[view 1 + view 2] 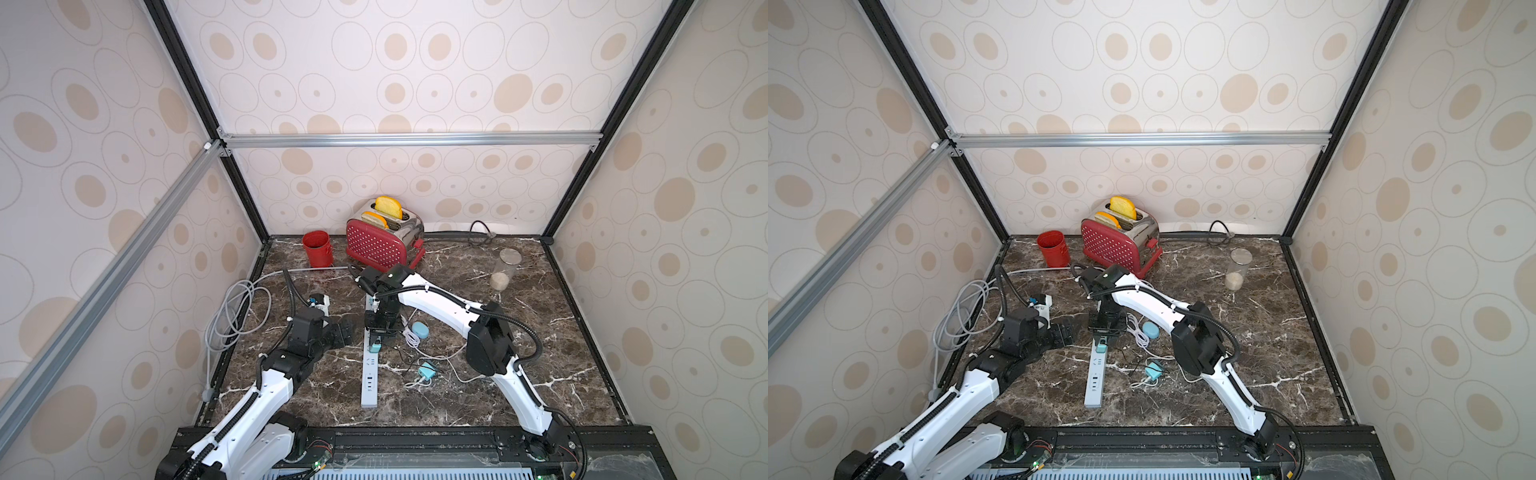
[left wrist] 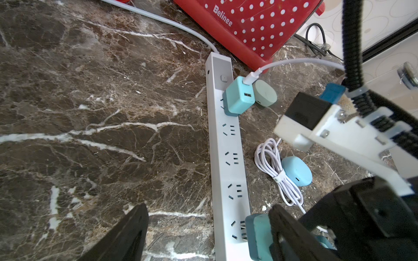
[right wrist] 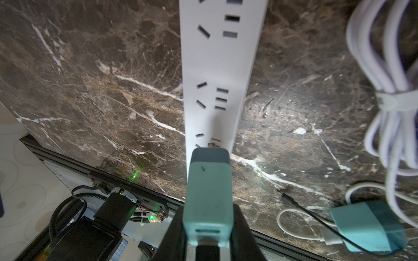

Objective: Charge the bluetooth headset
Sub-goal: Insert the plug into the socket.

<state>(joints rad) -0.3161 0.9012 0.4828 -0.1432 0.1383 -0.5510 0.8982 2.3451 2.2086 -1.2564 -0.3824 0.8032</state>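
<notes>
The right hand (image 3: 208, 218) is clamped on a teal charger (image 3: 208, 180). Its two black fingers (image 3: 174, 229) press the block's sides and hold its prongs at the slots of a socket around the middle of the white power strip (image 1: 369, 376); how deep the prongs sit cannot be told. The light-blue headset case (image 1: 419, 330) lies on the marble bench (image 1: 540, 353) just beside that hand, on the side away from the left arm, and touches neither the hand nor the strip. A tied coil of white cable (image 2: 277, 174) lies between the case and the strip, right against the case. The left hand (image 1: 344, 332) hangs over the bench on the strip's other side, fingers spread apart, gripping nothing. In the left wrist view a second teal charger (image 2: 237, 97) stands tilted at the strip's far end with a white lead (image 2: 254, 76) plugged into it, and a grey-green oval case (image 2: 265, 93) rests against it. A third teal charger (image 1: 428, 371) lies loose on the bench, nearer the robot's base. A red toaster (image 1: 384, 239) stands at the back of the bench.
</notes>
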